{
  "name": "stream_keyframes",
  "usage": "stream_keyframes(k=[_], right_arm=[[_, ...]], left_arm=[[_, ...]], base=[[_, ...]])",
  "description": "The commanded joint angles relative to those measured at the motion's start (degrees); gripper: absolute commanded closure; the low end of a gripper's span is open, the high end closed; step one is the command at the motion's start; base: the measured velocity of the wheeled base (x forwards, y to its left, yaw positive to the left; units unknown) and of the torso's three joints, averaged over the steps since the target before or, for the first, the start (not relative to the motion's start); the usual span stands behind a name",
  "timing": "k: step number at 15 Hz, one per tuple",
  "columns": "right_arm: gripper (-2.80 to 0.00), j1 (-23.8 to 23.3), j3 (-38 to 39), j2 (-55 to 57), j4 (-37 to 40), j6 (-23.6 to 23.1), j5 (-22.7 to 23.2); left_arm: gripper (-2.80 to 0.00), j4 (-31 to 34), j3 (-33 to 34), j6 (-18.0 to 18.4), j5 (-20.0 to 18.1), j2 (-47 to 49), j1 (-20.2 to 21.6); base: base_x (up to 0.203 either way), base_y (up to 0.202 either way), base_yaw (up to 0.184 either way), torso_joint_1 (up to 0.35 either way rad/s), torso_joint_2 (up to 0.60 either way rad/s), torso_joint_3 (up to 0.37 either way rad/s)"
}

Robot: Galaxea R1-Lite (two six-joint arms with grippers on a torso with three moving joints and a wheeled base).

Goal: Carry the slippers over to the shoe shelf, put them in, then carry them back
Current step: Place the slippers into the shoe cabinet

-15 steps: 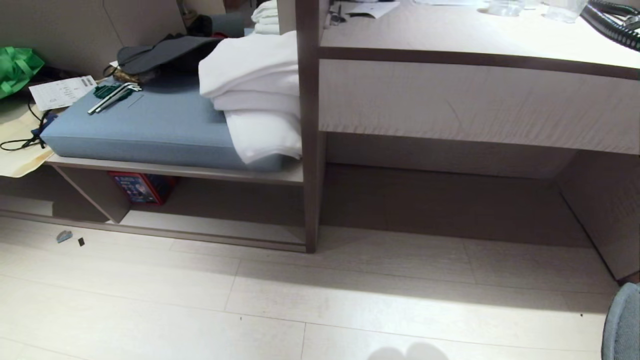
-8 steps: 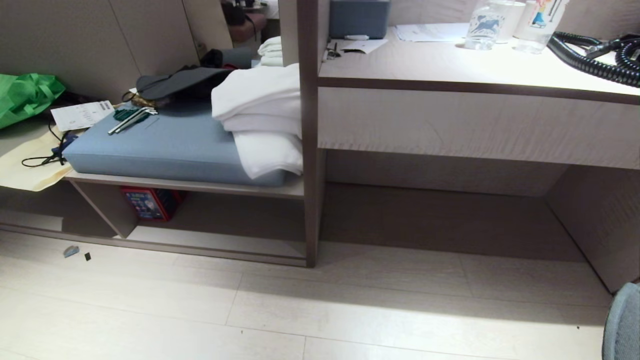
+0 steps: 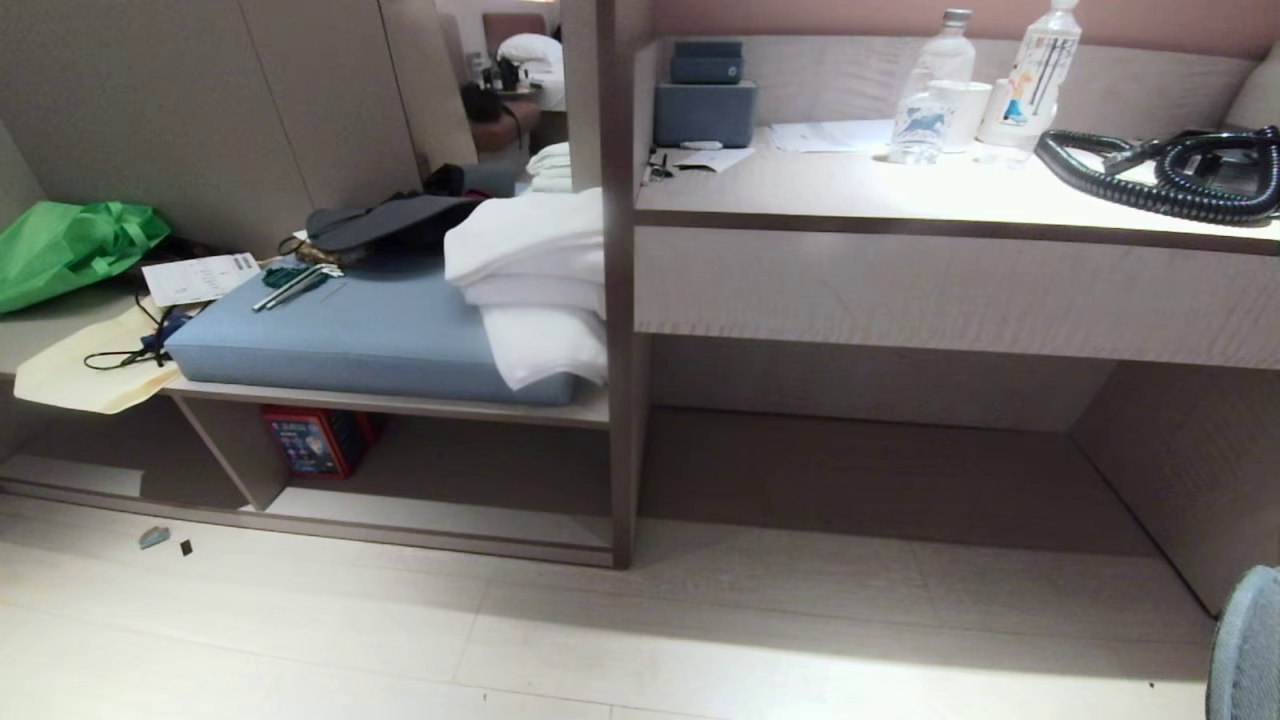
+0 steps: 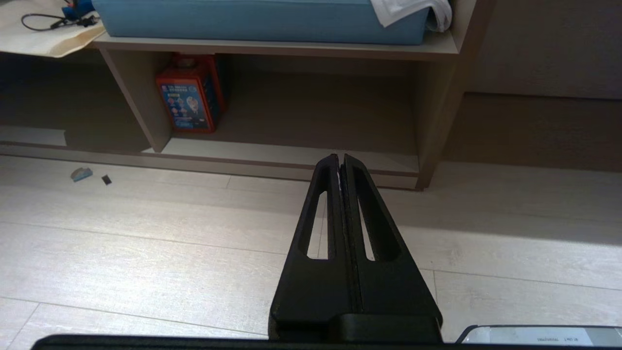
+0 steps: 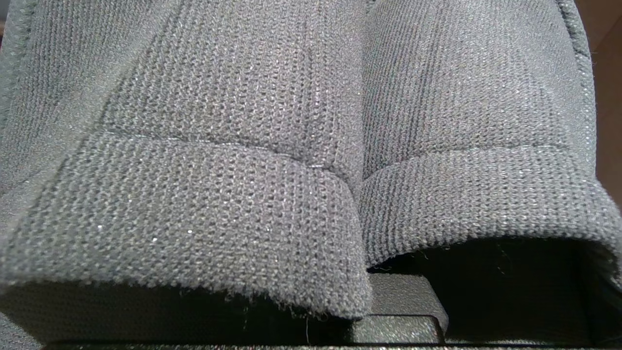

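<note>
Rising, the robot's view now takes in the counter [image 3: 900, 195], its right hand pinching soft, light slippers [image 5: 301, 146] by their knitted rims.

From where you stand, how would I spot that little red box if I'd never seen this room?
Find the blue cushion on the low bench left of the desk. Under it is an open shelf; the red box stands upright at the shelf's left end, beside the slanted divider. It is the only thing in there, bright red with a blue printed front.
</note>
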Motion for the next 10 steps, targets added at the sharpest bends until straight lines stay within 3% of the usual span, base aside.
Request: stream_keyframes(k=[1,5,10], right_arm=[[0.00,0.01,0.01,0.07,0.00,-0.04,0.00],[0.00,0.01,0.01,0.07,0.00,-0.13,0.00],[0.00,0.01,0.01,0.07,0.00,-0.22,0.00]], left_arm=[[0.00,-0.01,0.00,-0.02,0.00,-0.01,0.00],[0.00,-0.01,0.00,-0.02,0.00,-0.01,0.00],[0.00,-0.01,0.00,0.07,0.00,0.07,0.00]], base=[[0.000,0.000,0.000,0.002,0.00,0.193],[0.000,0.000,0.000,0.003,0.00,0.194],[0.000,0.000,0.000,0.001,0.00,0.042]])
